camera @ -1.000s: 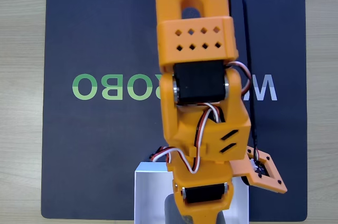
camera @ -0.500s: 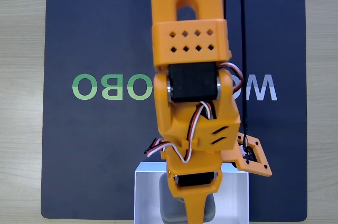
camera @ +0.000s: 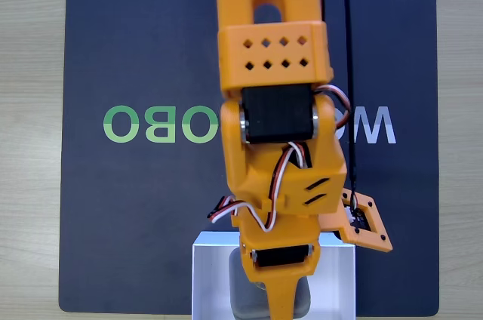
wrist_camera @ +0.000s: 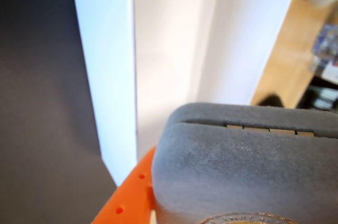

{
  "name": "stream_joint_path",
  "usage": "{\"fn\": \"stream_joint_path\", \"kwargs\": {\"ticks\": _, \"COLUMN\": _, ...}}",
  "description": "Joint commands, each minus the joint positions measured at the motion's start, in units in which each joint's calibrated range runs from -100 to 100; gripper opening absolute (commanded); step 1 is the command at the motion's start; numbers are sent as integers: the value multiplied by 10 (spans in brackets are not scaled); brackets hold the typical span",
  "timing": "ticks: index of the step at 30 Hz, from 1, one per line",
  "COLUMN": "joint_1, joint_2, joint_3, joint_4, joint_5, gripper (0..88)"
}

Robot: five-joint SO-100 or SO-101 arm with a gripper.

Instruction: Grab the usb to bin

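Note:
In the fixed view my orange arm reaches down the picture to the white bin (camera: 214, 282) at the bottom edge. The usb (camera: 245, 290), a grey rounded block, lies within the bin's outline, showing on both sides of my gripper (camera: 281, 301), which crosses over its middle. In the wrist view the usb (wrist_camera: 237, 166) looms large at lower right, with the rim of its gold emblem at the bottom edge. One orange finger (wrist_camera: 127, 200) sits against its left side, and the bin (wrist_camera: 105, 76) wall and floor lie behind. The other jaw is hidden, so the grip is unclear.
The bin stands at the near edge of a dark mat (camera: 136, 207) printed with green and white letters, on a pale wooden table (camera: 30, 146). A black cable (camera: 349, 71) runs down the arm's right side to the wrist camera mount (camera: 366, 222).
Over the last second the arm drew back up the picture a little and the camera mount swung up and left. More of the grey block now shows in the bin. Since half a second ago, almost nothing moved.

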Motion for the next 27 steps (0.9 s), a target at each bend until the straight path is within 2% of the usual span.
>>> {"fn": "stream_joint_path", "kwargs": {"ticks": 1, "joint_1": 5, "joint_2": -48, "joint_3": -2, "joint_4": 2, "joint_5": 2, "gripper": 224}}
{"fn": "stream_joint_path", "kwargs": {"ticks": 5, "joint_1": 8, "joint_2": -47, "joint_3": -1, "joint_4": 3, "joint_5": 2, "gripper": 264}}
{"fn": "stream_joint_path", "kwargs": {"ticks": 12, "joint_1": 16, "joint_2": -39, "joint_3": -1, "joint_4": 3, "joint_5": 2, "gripper": 402}}
{"fn": "stream_joint_path", "kwargs": {"ticks": 22, "joint_1": 15, "joint_2": -37, "joint_3": -2, "joint_4": 3, "joint_5": 2, "gripper": 469}}
{"fn": "stream_joint_path", "kwargs": {"ticks": 25, "joint_1": 12, "joint_2": -39, "joint_3": -5, "joint_4": 19, "joint_5": 5, "gripper": 533}}
{"fn": "stream_joint_path", "kwargs": {"ticks": 27, "joint_1": 10, "joint_2": -39, "joint_3": -10, "joint_4": 48, "joint_5": 26, "gripper": 601}}
